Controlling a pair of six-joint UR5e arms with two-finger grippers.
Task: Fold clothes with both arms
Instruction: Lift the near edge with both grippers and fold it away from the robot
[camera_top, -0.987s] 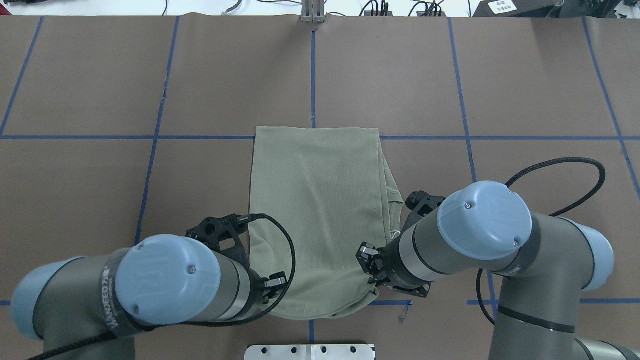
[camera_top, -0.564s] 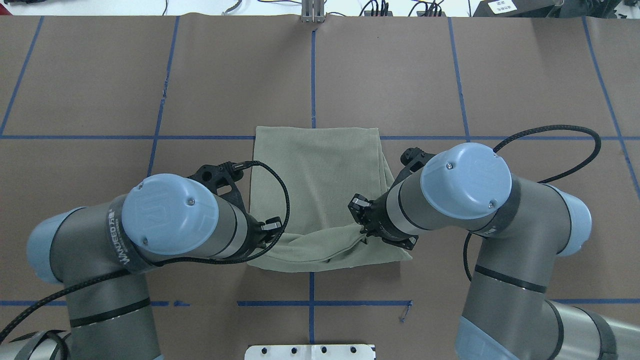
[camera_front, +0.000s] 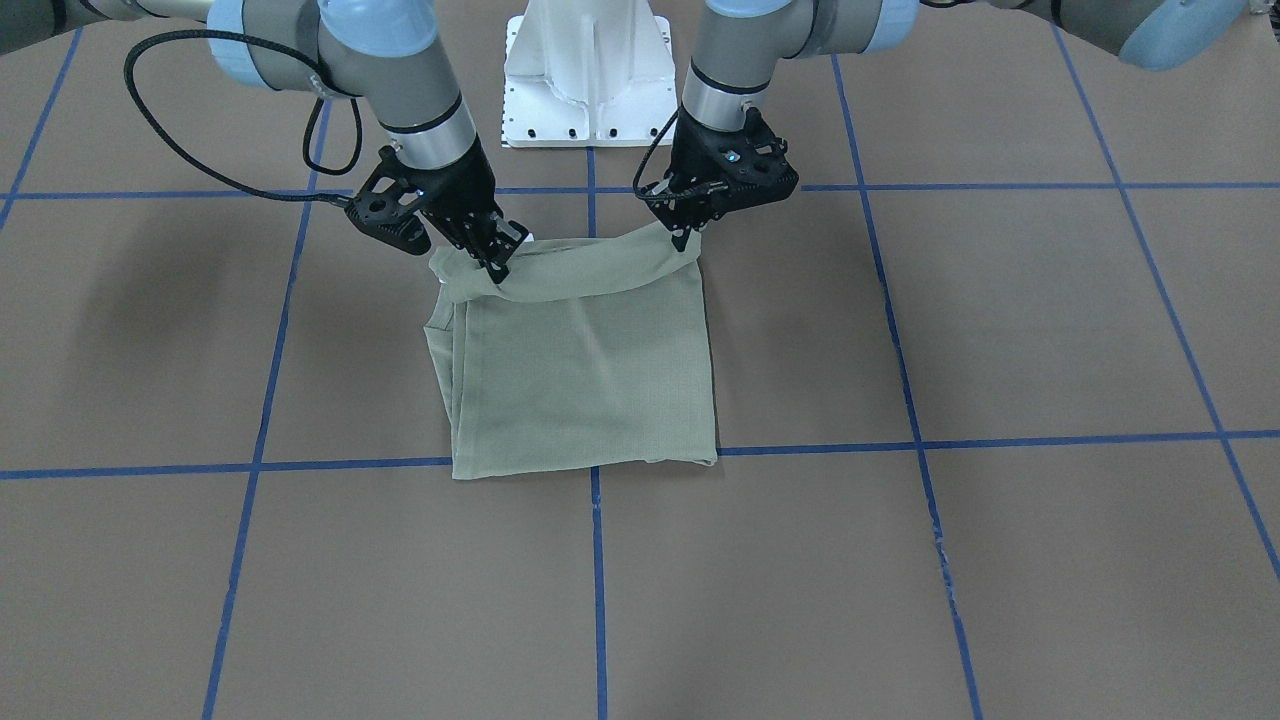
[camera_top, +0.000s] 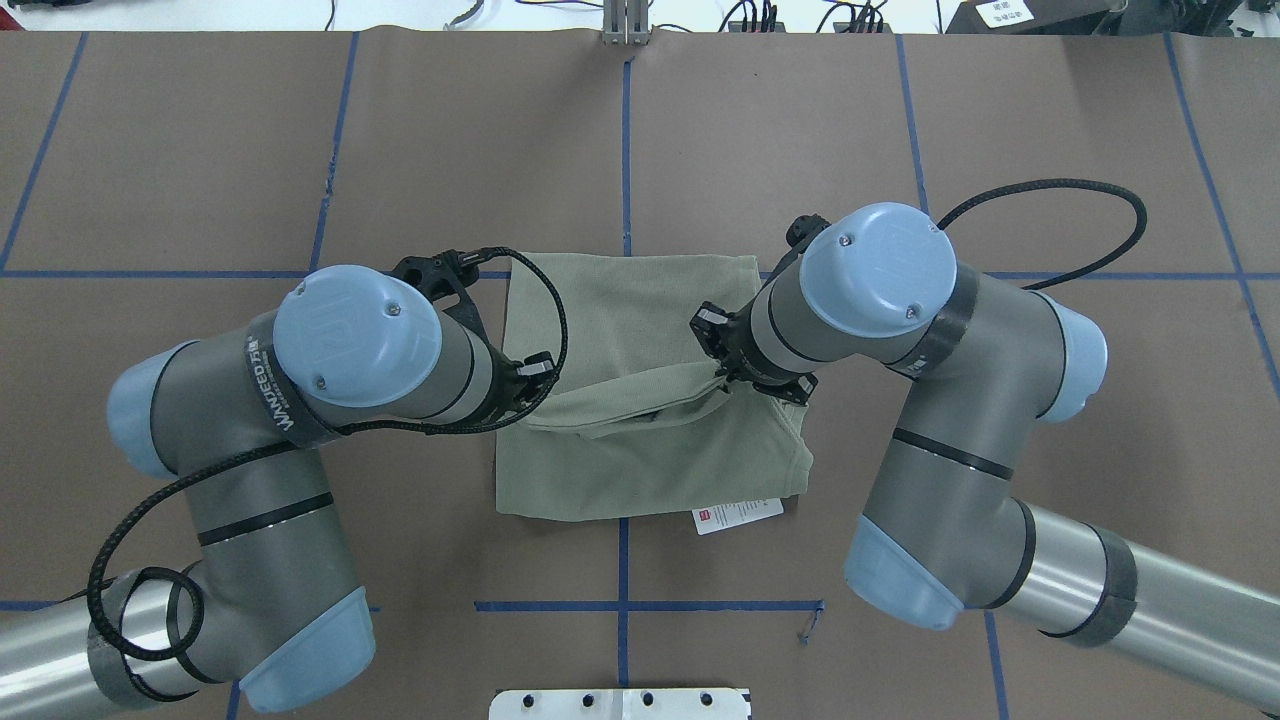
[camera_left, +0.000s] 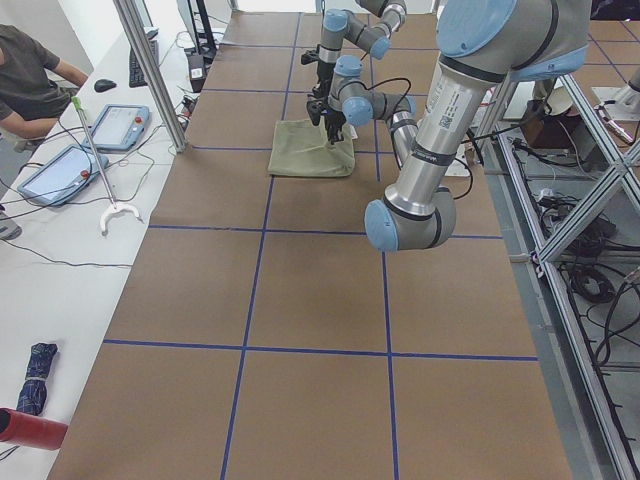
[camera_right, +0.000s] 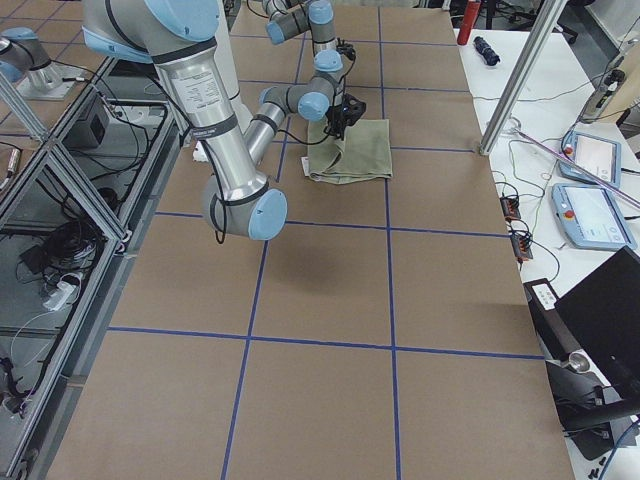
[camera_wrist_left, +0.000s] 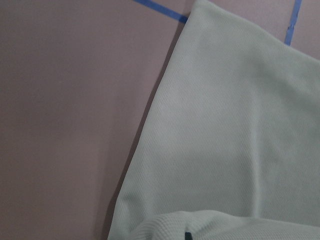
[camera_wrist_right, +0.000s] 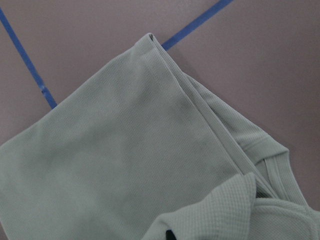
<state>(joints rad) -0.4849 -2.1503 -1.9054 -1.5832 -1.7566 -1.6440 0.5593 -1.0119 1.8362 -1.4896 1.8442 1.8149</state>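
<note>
The pale sage-green shirt (camera_top: 640, 470) lies folded into a rectangle at the table's middle; it also shows in the front-facing view (camera_front: 585, 380). Its near edge is lifted off the table and hangs as a sagging band between both grippers. My left gripper (camera_front: 683, 238) is shut on the band's left end; it also shows from overhead (camera_top: 530, 385). My right gripper (camera_front: 497, 268) is shut on the right end; it also shows from overhead (camera_top: 722, 380). A white paper tag (camera_top: 737, 515) pokes out at the near right corner. Both wrist views show the shirt (camera_wrist_left: 225, 125) (camera_wrist_right: 115, 165) just below.
The brown table cover carries a grid of blue tape lines (camera_top: 624, 150). The white pedestal base (camera_front: 590, 70) stands at the robot's edge. Off the far side are a metal post (camera_left: 150, 70), tablets (camera_left: 60, 170) and a seated person (camera_left: 30, 70).
Both grippers have carried the shirt's near edge away from the robot base, over the lower layer toward the far edge. The white tag has come into view.
</note>
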